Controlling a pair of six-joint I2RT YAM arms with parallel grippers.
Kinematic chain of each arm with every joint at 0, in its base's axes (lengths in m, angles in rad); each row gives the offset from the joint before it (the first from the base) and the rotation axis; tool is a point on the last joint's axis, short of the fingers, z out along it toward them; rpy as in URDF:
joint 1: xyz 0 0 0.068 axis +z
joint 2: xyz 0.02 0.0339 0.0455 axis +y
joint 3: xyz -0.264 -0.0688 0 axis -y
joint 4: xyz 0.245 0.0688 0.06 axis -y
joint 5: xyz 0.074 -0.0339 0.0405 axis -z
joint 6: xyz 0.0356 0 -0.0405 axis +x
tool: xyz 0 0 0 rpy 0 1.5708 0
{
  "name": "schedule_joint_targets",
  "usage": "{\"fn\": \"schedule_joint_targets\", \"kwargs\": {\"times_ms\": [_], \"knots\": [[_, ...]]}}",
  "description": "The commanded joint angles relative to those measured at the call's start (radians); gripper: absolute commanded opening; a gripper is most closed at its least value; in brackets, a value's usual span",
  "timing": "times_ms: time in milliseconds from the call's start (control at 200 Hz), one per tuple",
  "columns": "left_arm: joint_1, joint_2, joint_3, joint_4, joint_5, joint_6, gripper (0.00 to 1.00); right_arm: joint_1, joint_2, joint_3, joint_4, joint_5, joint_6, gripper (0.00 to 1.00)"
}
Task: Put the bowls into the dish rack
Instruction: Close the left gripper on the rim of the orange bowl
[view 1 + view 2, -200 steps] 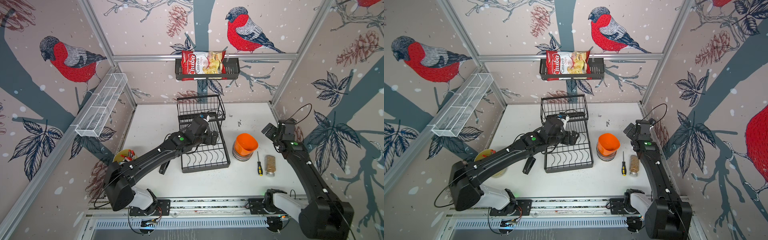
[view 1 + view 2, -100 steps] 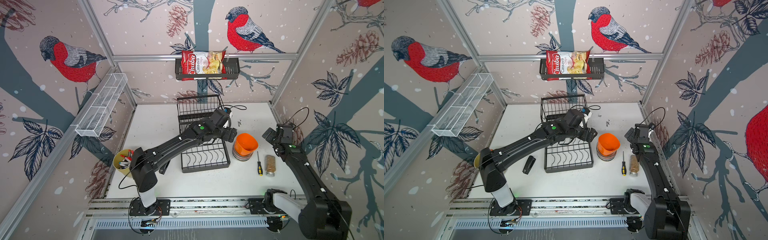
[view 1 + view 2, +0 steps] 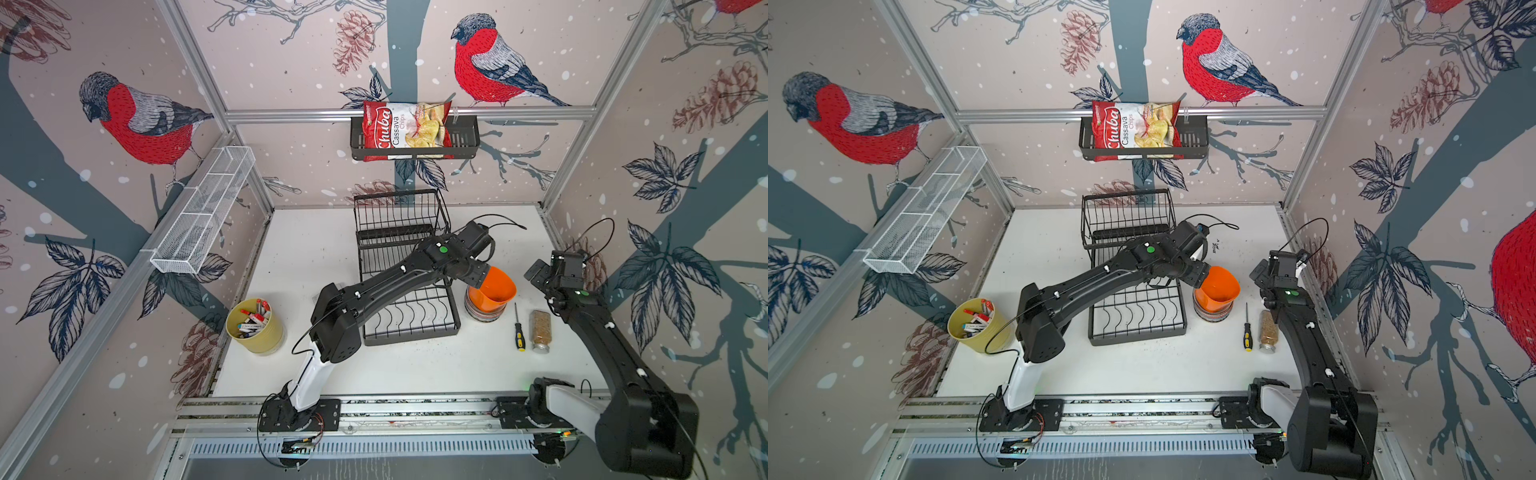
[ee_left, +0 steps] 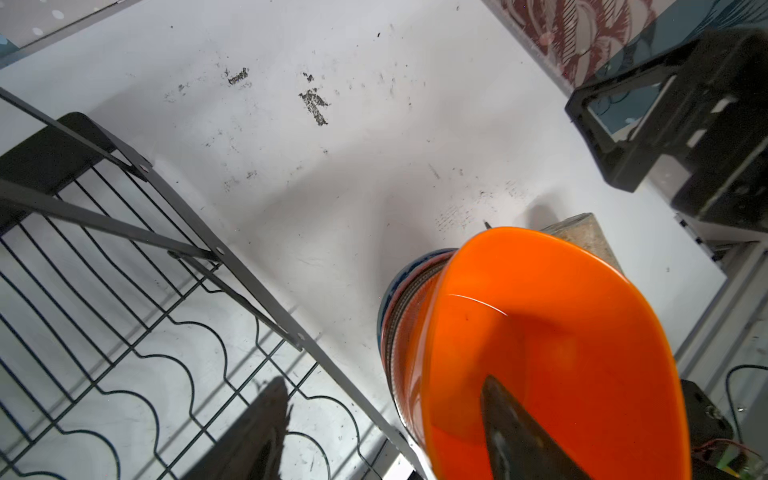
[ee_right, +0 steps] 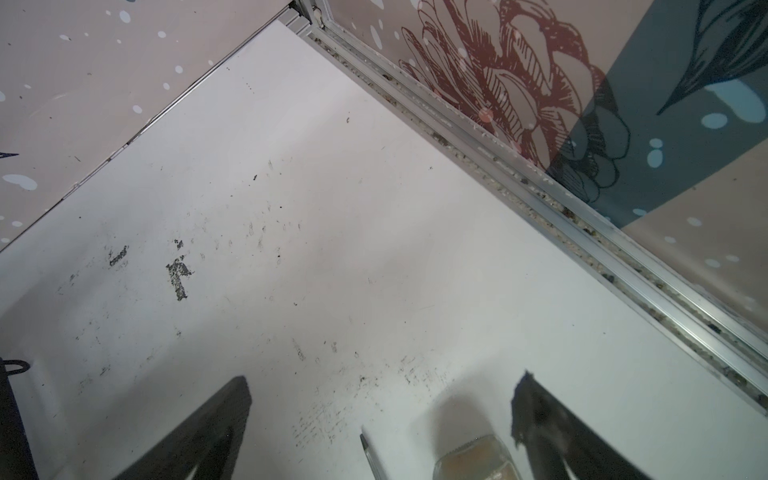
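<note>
Orange bowl (image 3: 495, 286) atop stack (image 3: 482, 319) beside rack (image 3: 411, 342)

Both top views overlook the table (image 3: 415, 374); wrist cameras peer closely downward.

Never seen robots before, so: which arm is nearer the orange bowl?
The left arm: its jaws stand open astride the rim of the orange bowl, one inside. The right arm hangs apart, to its right in both top views.
</note>
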Motion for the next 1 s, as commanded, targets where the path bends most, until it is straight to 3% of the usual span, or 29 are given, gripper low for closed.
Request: {"fn": "schedule_joint_targets", "kwargs": {"times_ms": [0, 235, 805, 996], "knots": [[-0.007, 0.040, 0.063, -0.071, -0.027, 0.031, 0.72, -0.004, 0.014, -0.001, 0.028, -0.013, -0.010, 1.00], [-0.011, 0.118, 0.174, -0.134, -0.037, 0.056, 0.63, -0.010, 0.041, 0.004, 0.027, -0.027, -0.014, 1.00], [-0.012, 0.137, 0.197, -0.121, 0.005, 0.063, 0.35, -0.013, 0.040, -0.005, 0.042, -0.036, -0.014, 0.99], [-0.012, 0.145, 0.216, -0.123, 0.046, 0.076, 0.32, -0.014, 0.041, -0.006, 0.042, -0.038, -0.015, 0.99]]}}
